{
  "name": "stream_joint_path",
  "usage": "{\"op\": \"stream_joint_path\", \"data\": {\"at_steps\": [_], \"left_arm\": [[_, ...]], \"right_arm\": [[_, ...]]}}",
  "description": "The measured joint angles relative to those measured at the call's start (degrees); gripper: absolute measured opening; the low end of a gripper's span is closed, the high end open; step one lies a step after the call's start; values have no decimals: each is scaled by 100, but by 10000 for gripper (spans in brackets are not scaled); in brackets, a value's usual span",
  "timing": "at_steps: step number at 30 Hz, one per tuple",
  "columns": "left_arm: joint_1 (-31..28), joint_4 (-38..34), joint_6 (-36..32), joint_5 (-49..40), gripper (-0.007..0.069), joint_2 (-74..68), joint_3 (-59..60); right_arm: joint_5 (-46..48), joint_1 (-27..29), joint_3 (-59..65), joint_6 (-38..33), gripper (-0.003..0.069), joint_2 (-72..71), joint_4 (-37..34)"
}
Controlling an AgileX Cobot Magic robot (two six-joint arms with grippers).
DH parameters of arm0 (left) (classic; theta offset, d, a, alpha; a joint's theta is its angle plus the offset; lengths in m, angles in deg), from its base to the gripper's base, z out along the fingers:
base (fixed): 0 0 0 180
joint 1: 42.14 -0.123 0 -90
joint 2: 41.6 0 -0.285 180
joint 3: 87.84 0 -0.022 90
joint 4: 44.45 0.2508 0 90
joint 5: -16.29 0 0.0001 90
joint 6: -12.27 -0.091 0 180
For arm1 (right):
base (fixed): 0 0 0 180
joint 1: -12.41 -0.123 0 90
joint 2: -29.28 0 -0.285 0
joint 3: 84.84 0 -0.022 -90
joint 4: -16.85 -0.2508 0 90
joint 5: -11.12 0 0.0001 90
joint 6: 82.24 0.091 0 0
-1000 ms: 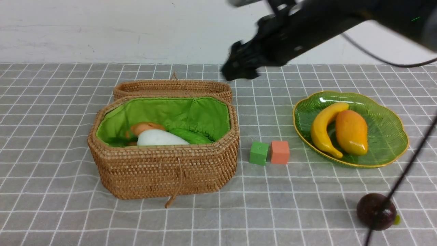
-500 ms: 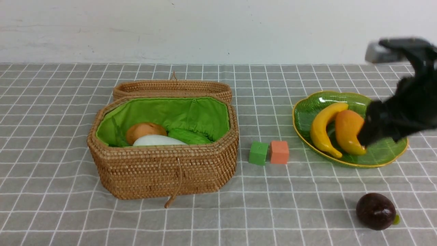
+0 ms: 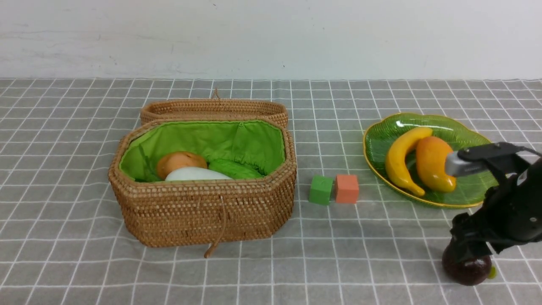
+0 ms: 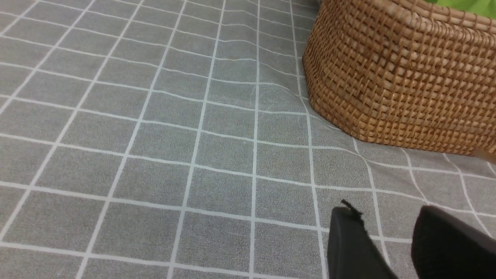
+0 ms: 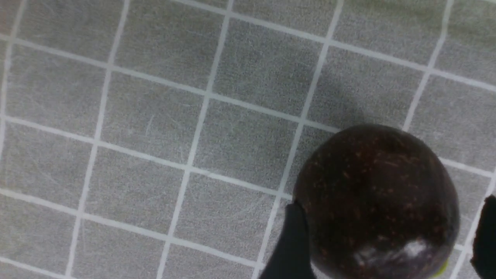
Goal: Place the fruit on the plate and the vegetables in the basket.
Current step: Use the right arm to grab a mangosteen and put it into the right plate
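Right hand (image 3: pixel 465 254) straddles the purple fruit (image 5: pixel 378 201), fingers spread and not yet gripping; close them gently across its middle.

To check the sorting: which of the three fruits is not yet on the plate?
The dark purple fruit: it sits on the cloth under the right pincer, while banana and mango lie on the plate.

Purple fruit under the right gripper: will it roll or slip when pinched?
Likely rolls: the purple fruit is round and rests loose on flat cloth. Its glossy skin suggests slip if the right gripper closes off-centre. Fingers straddle it now, so a centred pinch should probably hold.
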Motion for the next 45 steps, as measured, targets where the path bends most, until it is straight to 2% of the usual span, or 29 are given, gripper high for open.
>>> {"op": "stream_joint_path", "data": {"at_steps": [4,9,11,12,13,15,17,22,26,31,34,35,36,37,38,41,45], "left_arm": [[0,0,0,0,239,0,0],[0,0,0,0,239,0,0],[0,0,0,0,239,0,0],[0,0,0,0,239,0,0],[0,0,0,0,239,0,0],[0,0,0,0,239,0,0],[0,0,0,0,239,0,0],[0,0,0,0,239,0,0],[0,0,0,0,239,0,0],[0,0,0,0,239,0,0],[0,0,0,0,239,0,0],[0,0,0,0,239,0,0],[0,0,0,0,239,0,0],[0,0,0,0,239,0,0],[0,0,0,0,239,0,0],[0,0,0,0,239,0,0],[0,0,0,0,239,0,0]], "right_arm": [[-5,0,-11,-206,466,185,18],[61,0,-60,-249,465,190,35],[166,0,-159,-260,435,158,35],[235,0,-261,-260,349,109,35],[315,0,-389,-260,218,62,35],[464,5,-650,-260,53,-27,35],[548,20,-1007,-260,-7,-110,35],[737,130,-1770,-297,-18,-162,-65],[897,81,-1830,-372,1,-182,-172],[1177,-285,-1254,-360,151,-188,-39],[1211,-490,-849,169,430,-182,529],[1100,-496,-759,398,497,-182,644],[1070,-496,-740,440,513,-182,664],[821,-496,-599,714,611,-182,759],[547,-496,-432,900,649,-182,804],[147,-496,-163,1044,668,-168,878],[-273,-496,211,1022,597,47,933]]}}
